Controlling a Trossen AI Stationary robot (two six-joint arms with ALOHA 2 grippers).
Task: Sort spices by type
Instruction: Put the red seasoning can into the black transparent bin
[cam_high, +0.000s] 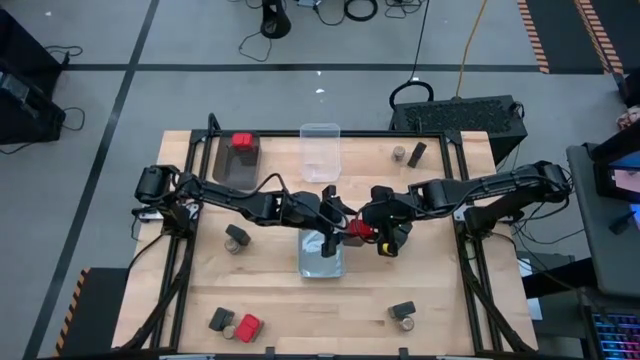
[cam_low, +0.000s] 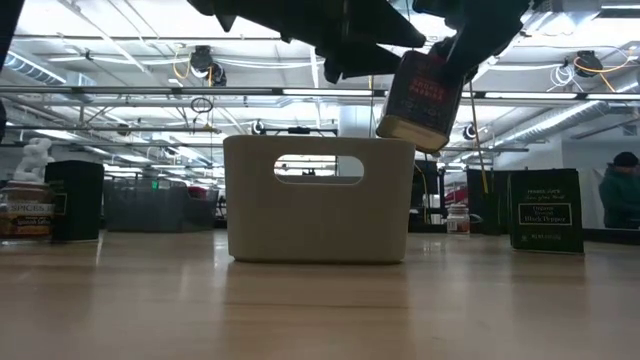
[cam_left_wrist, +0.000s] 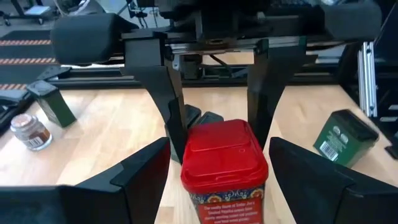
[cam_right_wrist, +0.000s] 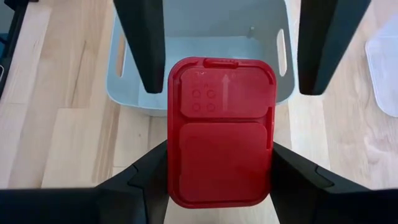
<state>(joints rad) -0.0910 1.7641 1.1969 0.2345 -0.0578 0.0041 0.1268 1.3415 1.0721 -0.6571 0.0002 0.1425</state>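
A red-lidded boxy spice (cam_right_wrist: 219, 130) hangs tilted above a pale grey bin with handle slots (cam_low: 318, 198) at the table's middle, with my right gripper (cam_right_wrist: 219, 149) shut on it. My left gripper (cam_left_wrist: 220, 142) comes at the same spice (cam_left_wrist: 224, 165) from the table's left and is open. Its fingers stand on either side of the spice, and a gap shows beside them in the left wrist view. Other spices rest on the table: a jar (cam_high: 400, 153) and a black box (cam_high: 417, 152) far right, and a red one (cam_high: 248, 326) near left. My right gripper pinches the red spice between its two fingers, on two opposite sides just below the lid (cam_right_wrist: 174, 168). The fingers (cam_left_wrist: 169, 106) slant down from the table's right, and the lid faces back along them. The spice (cam_low: 425, 95) is lifted clear, tilted, above the bin.
A clear plastic bin (cam_high: 320, 150) stands at the far middle. A dark bin (cam_high: 232, 165) at the far left has a red spice (cam_high: 243, 143) on it. A dark green box (cam_left_wrist: 345, 137) lies near my right gripper. More spices rest near right (cam_high: 402, 312) and left of the grey bin (cam_high: 236, 238).
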